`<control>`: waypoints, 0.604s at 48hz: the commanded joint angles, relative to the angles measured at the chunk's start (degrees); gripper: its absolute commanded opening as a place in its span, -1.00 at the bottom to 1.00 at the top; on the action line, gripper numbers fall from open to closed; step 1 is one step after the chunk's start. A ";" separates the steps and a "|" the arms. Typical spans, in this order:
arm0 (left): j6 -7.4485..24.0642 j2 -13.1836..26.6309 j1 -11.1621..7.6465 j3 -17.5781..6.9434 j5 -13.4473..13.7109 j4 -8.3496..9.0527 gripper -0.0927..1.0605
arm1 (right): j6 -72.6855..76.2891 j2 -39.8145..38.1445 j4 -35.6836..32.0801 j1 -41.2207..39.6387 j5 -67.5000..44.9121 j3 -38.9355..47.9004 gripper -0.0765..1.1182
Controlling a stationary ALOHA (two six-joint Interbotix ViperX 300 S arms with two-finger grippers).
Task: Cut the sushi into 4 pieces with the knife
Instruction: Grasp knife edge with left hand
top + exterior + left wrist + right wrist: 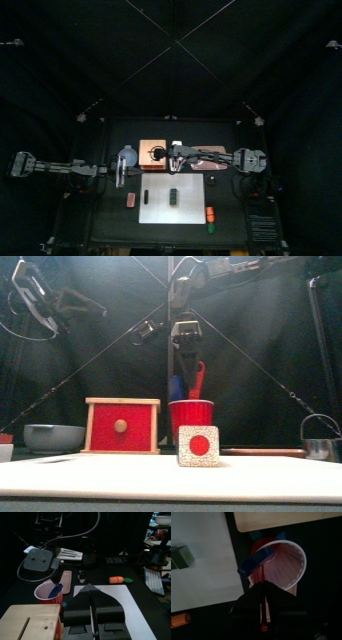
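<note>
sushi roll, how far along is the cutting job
Done: nothing cut; the sushi roll sits whole on the white board. In hand: the right gripper is over the red cup, fingers apparently closed on the red knife. Still to do: lift the knife out, carry it to the roll and make the cuts for four pieces. The left gripper hangs shut by the wooden box.

Top camera is looking steeply down from afar. Front camera is looking level, near. It and both wrist cameras are sharing the round red plastic cup [191, 416].
</note>
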 commanded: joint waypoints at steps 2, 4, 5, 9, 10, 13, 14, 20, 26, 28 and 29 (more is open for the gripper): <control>-0.09 0.00 0.26 -0.62 -0.44 -0.09 -0.74 | -0.18 -1.14 0.53 -0.53 0.09 -1.32 -0.36; -0.09 0.00 0.26 -0.70 -0.53 -0.18 -0.74 | -0.18 -1.05 0.53 -0.62 0.18 -1.32 -0.36; 0.00 0.00 0.26 -0.70 -0.53 -0.18 -0.74 | -0.18 -1.05 0.26 -0.62 0.18 -1.32 -0.35; 0.00 0.00 0.35 -0.70 -0.53 -0.26 -0.74 | -0.18 -1.14 -0.18 -0.70 0.62 -1.67 -0.37; 0.00 0.09 0.35 -0.70 -0.53 -0.26 -0.74 | -0.18 -1.23 -0.26 -0.79 0.79 -1.76 -0.38; 0.00 0.09 0.44 -0.62 -0.53 -0.26 -0.74 | -0.26 -1.58 -0.79 -0.88 1.93 -2.64 -0.40; 0.00 0.00 0.44 -0.62 -0.53 -0.26 -0.74 | -0.26 -1.76 -0.88 -0.97 2.29 -2.99 -0.41; 0.00 0.00 0.79 -0.62 -0.44 -0.26 -0.74 | -0.26 -2.90 -1.32 -1.14 4.31 -5.62 -0.44; 0.09 0.00 0.79 -0.62 -0.53 -0.35 -0.74 | -0.18 -5.27 -1.41 -1.23 7.12 -8.26 -0.44; 0.09 0.00 0.88 -0.62 -0.53 -0.35 -0.74 | -0.09 -6.33 -1.41 -1.14 7.56 -8.88 -0.44; 0.09 0.00 0.88 -0.62 -0.53 -0.26 -0.74 | -0.09 -6.86 -1.49 -1.23 7.73 -9.05 -0.44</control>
